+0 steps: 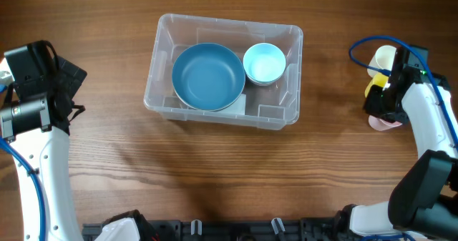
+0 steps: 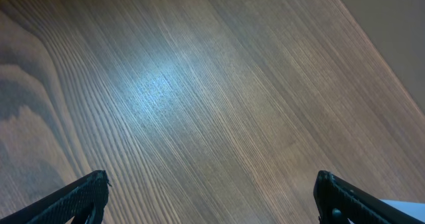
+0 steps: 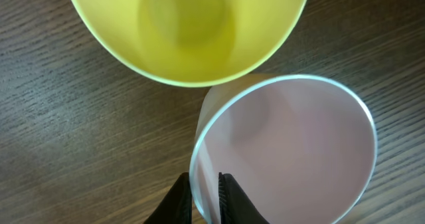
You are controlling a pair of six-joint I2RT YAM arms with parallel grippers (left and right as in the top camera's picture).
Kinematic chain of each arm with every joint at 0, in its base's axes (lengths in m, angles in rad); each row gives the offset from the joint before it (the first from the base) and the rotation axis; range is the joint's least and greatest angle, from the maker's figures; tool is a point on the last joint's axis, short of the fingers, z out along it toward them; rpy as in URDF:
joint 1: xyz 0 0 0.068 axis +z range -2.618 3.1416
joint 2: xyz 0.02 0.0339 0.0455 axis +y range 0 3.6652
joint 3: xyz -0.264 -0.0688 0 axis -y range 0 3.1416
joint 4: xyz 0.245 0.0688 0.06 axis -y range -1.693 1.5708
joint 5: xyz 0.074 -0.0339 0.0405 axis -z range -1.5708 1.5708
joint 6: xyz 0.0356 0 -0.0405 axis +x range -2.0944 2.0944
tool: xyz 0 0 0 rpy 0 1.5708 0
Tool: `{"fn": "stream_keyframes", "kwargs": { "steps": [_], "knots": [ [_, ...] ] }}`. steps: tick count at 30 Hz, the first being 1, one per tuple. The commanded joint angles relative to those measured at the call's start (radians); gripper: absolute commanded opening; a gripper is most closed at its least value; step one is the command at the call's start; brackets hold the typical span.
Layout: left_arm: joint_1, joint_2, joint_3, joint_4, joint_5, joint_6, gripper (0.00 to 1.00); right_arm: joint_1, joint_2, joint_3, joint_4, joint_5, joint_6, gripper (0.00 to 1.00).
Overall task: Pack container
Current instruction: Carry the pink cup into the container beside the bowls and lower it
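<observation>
The clear plastic container (image 1: 225,116) sits at the table's middle back, holding a large blue bowl (image 1: 208,76) and a small pale blue bowl (image 1: 264,62). My right gripper (image 3: 205,191) is shut on the rim of a pink cup (image 3: 292,144), one finger inside and one outside. In the overhead view the gripper (image 1: 383,106) is at the far right with the pink cup (image 1: 384,124) under it. A yellow cup (image 3: 189,31) stands right beside the pink one. My left gripper (image 2: 211,197) is open and empty over bare wood at the far left.
A cream cup (image 1: 384,57) stands behind the yellow cup (image 1: 373,89) at the right. The right arm's blue cable (image 1: 368,44) loops above the cups. A black rail (image 1: 236,230) runs along the front edge.
</observation>
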Motion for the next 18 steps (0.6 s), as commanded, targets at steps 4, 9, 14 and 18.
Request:
{"fn": "stream_keyframes", "kwargs": {
  "steps": [4,9,14,18],
  "knots": [
    [0.006,-0.002,0.011,0.002,0.002,0.001,1.00,-0.004,0.017,-0.011,-0.017,-0.020,0.027,0.04],
    [0.006,-0.002,0.011,0.002,0.002,0.001,1.00,-0.004,0.016,-0.010,-0.035,-0.020,0.034,0.04],
    [0.006,-0.002,0.011,0.002,0.002,0.001,1.00,-0.002,0.000,0.011,-0.095,-0.051,0.110,0.04],
    [0.006,-0.002,0.011,0.002,0.002,0.001,1.00,0.015,-0.042,0.033,-0.121,-0.123,0.130,0.04]
  ]
}}
